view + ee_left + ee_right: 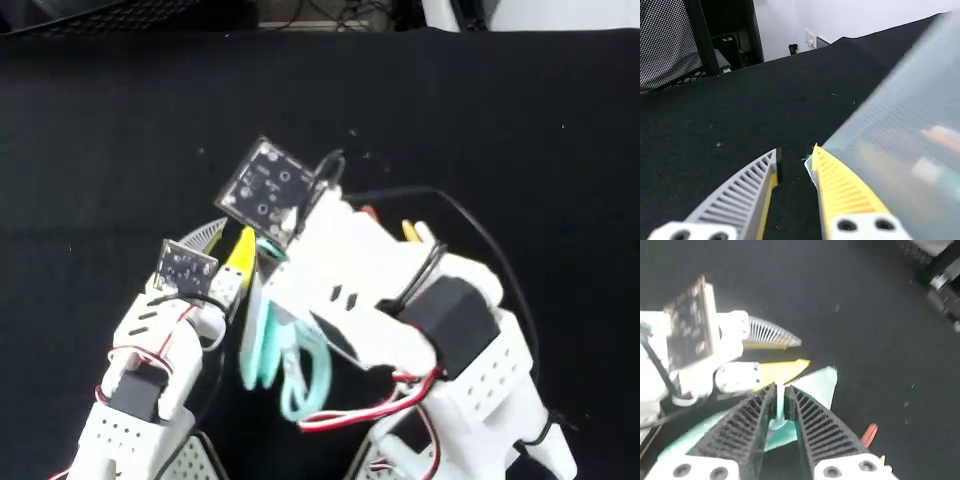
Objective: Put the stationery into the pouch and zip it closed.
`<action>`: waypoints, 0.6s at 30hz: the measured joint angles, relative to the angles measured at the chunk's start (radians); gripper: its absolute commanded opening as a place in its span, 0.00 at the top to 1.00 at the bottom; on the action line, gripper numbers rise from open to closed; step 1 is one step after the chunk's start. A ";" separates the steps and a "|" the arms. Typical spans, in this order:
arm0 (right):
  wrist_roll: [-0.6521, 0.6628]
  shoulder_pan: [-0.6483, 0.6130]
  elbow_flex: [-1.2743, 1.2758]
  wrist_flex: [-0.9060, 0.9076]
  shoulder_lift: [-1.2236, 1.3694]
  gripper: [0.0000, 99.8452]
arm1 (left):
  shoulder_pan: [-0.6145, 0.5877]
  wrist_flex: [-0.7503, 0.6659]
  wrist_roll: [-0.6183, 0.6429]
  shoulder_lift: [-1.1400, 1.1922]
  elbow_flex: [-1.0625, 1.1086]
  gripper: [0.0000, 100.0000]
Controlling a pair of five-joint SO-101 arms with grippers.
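While the right gripper [780, 388] was nearly shut on a thin mint edge of the pouch [821, 382], the left gripper [795, 152] beside it stood open and empty, its yellow finger against the pouch. Unpinned, the pouch might swing in the air when pulled, I judged. No writing was readable.

Looks down on a table [150, 120] draped in matte black cloth, flecked here and there with pale lint; ends at a white wall [850, 15] past the far edge, with a wall socket [810, 37] low on it; has a black mesh panel [665, 45] beside a dark upright post [701, 35]; catches dark cables [340, 14] beyond the cloth, under even indoor light
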 measured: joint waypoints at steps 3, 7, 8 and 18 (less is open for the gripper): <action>0.000 0.000 0.000 0.043 0.000 0.99 | 0.000 0.000 0.000 0.000 0.000 0.87; 0.046 0.000 0.000 0.003 0.000 0.99 | 0.000 0.000 0.000 0.000 0.000 0.87; 0.068 0.000 0.000 -0.038 0.000 0.99 | 0.000 0.000 0.000 0.000 0.000 0.87; 0.118 0.011 0.060 -0.559 0.092 0.99 | 0.000 0.000 0.000 0.000 0.000 0.87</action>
